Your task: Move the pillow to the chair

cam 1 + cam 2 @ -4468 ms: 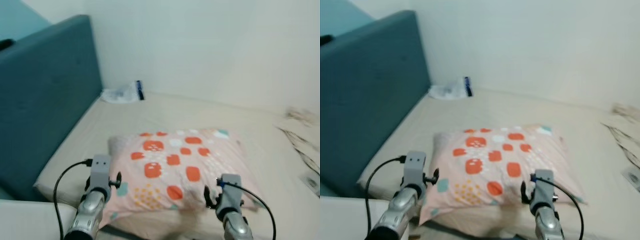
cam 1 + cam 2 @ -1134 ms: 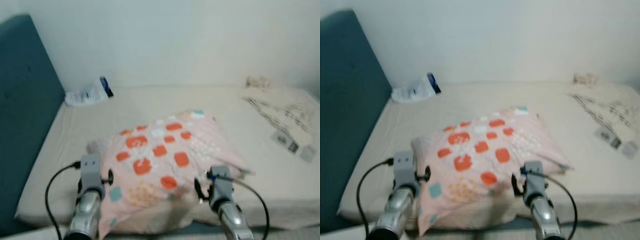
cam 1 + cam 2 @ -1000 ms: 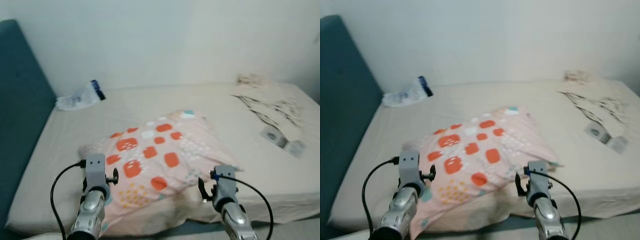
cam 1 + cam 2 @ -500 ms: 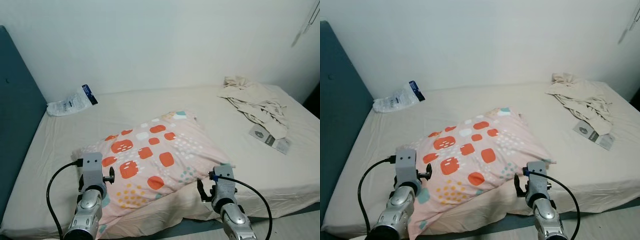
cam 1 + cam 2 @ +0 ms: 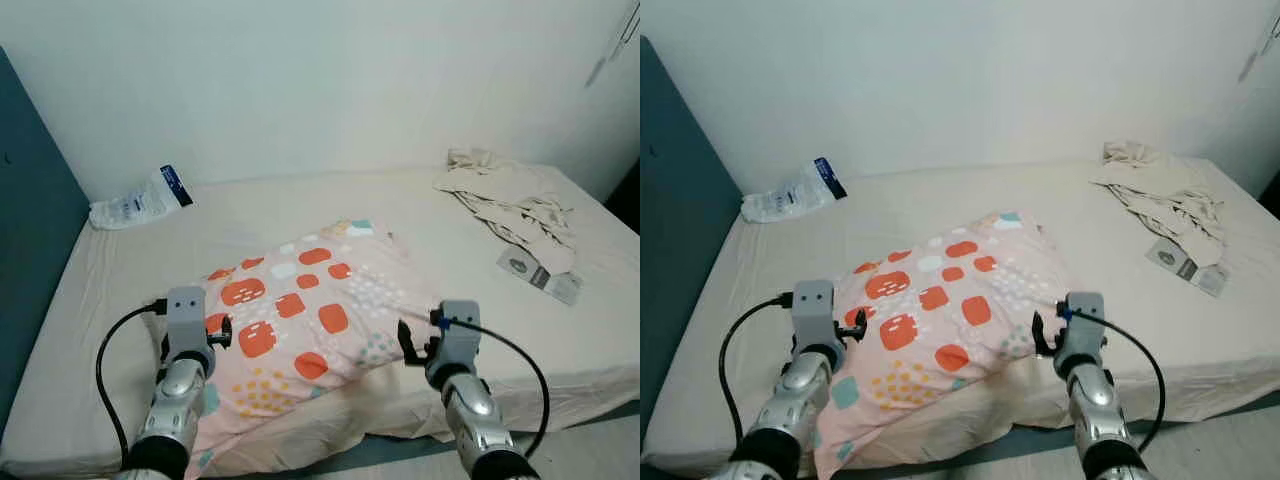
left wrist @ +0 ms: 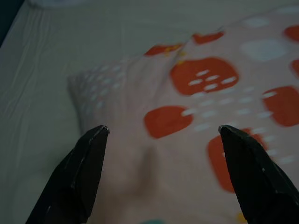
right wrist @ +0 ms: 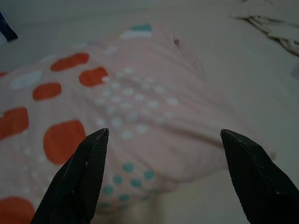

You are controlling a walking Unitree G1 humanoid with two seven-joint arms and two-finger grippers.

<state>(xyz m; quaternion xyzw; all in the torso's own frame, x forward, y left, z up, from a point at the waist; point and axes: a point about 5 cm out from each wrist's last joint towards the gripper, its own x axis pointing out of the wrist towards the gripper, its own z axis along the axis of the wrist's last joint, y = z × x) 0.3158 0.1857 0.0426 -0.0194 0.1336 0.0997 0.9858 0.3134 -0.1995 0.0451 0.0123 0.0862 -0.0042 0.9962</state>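
Both arms raised since half a second ago: left gripper (image 6: 161, 135) and right gripper (image 7: 163, 137), fingers spread, flanked pillow (image 5: 300, 320). Not yet gripped; chair unseen.

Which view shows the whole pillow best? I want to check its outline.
The right eye view: the pillow shows, save where the grippers hide its ends. The left eye view matches it. Each wrist view shows one end between open fingers.
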